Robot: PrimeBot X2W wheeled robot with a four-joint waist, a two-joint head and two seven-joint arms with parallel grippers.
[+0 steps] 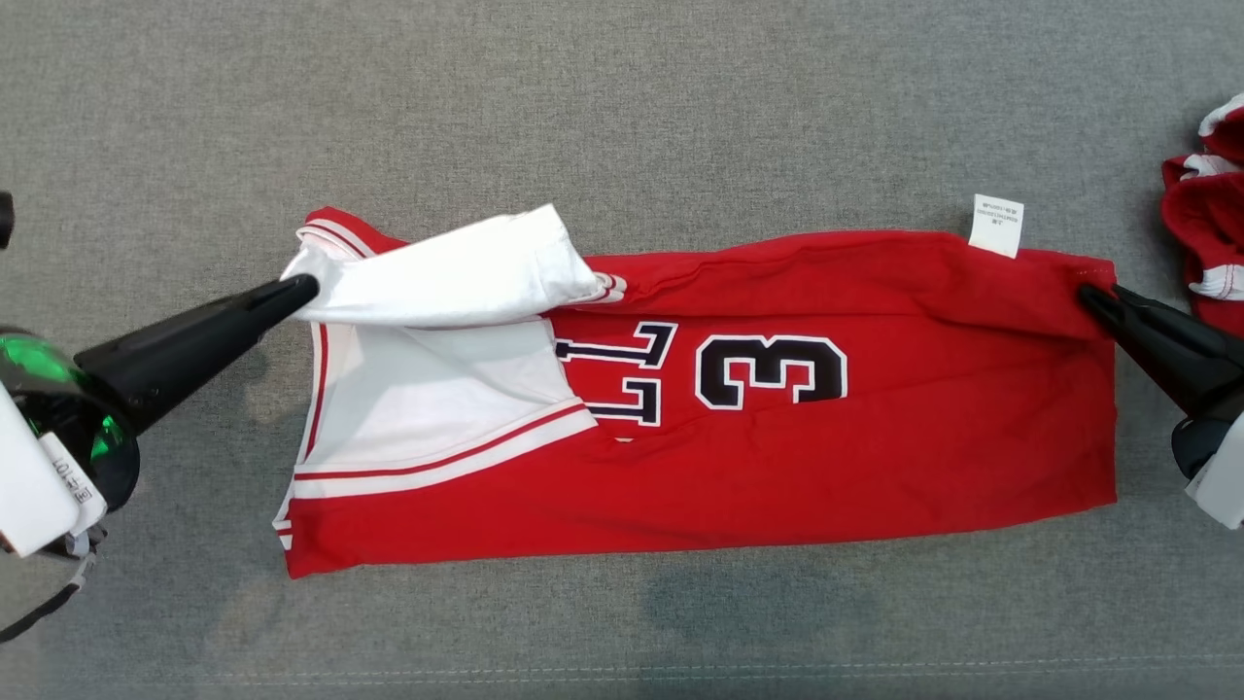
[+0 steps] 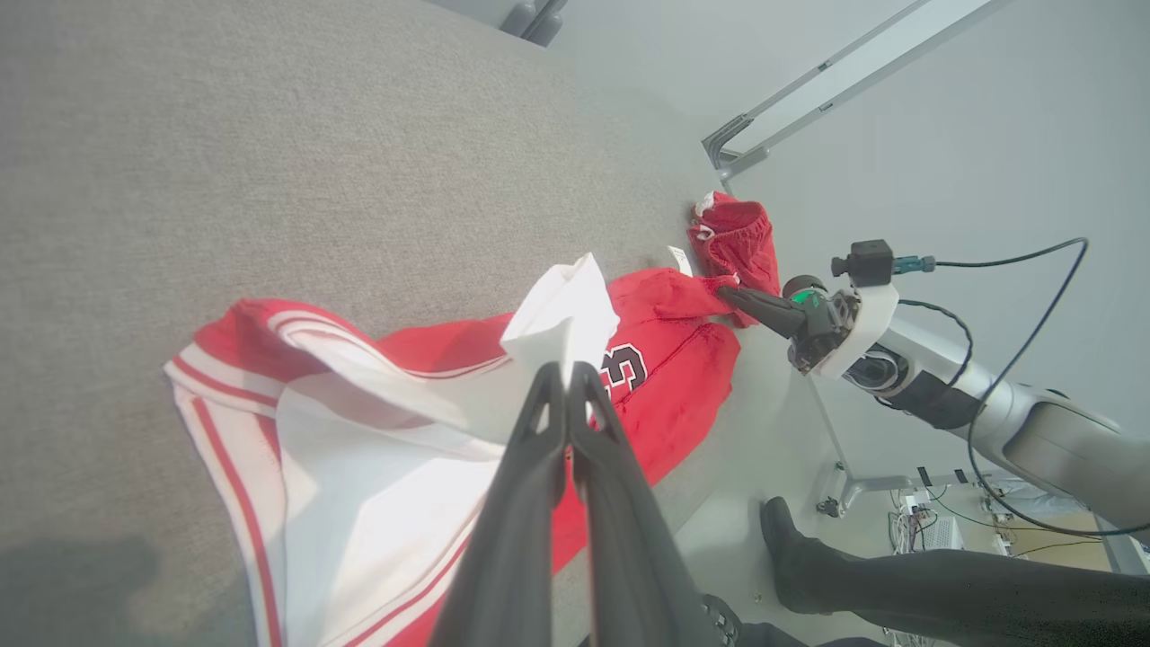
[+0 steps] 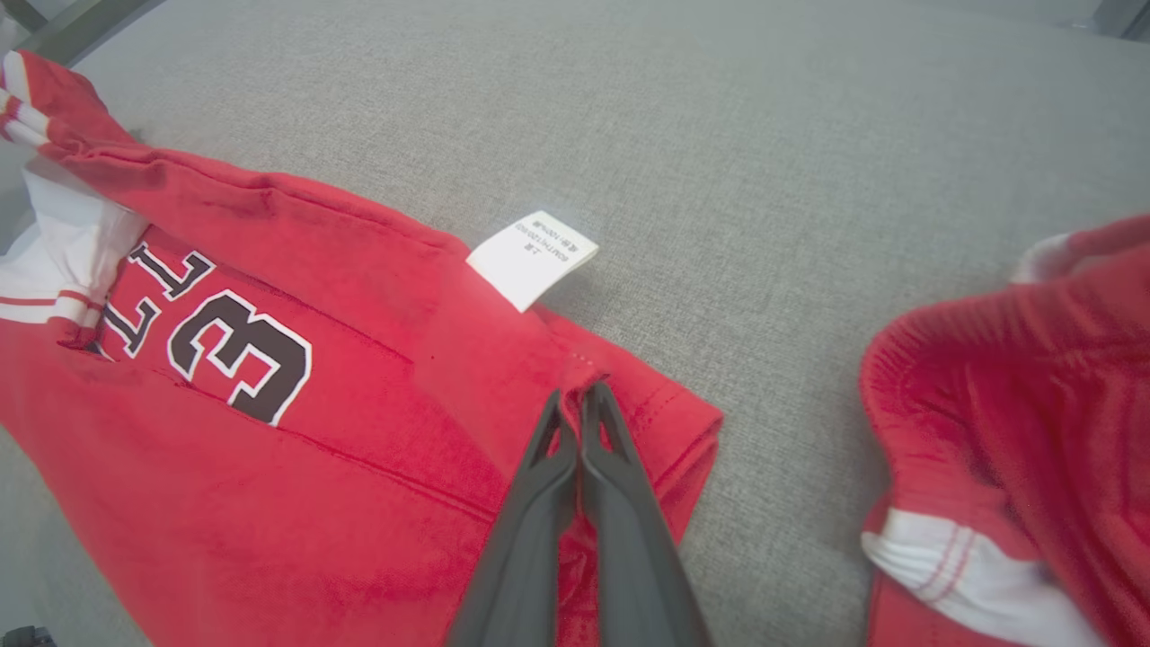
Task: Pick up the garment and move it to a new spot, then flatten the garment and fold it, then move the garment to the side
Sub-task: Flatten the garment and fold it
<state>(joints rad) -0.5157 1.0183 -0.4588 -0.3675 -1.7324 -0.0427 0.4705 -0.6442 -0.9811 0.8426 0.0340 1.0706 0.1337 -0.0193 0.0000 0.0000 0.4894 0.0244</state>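
Mid-fold on the grey table (image 1: 622, 97): the red jersey (image 1: 875, 437) lies lengthwise at centre, its near half flat, numerals up. At its far edge the left gripper (image 1: 301, 289), fingers pressed together, pinches the white sleeve fold at one end. The right gripper (image 1: 1088, 295), likewise closed, nips the hem corner at the other end, near the label (image 1: 996, 224). Placing and flattening look done; the fold appears well along, and the move aside is left. No container is involved: a second red garment (image 1: 1205, 224) lies loose at the table's right edge.
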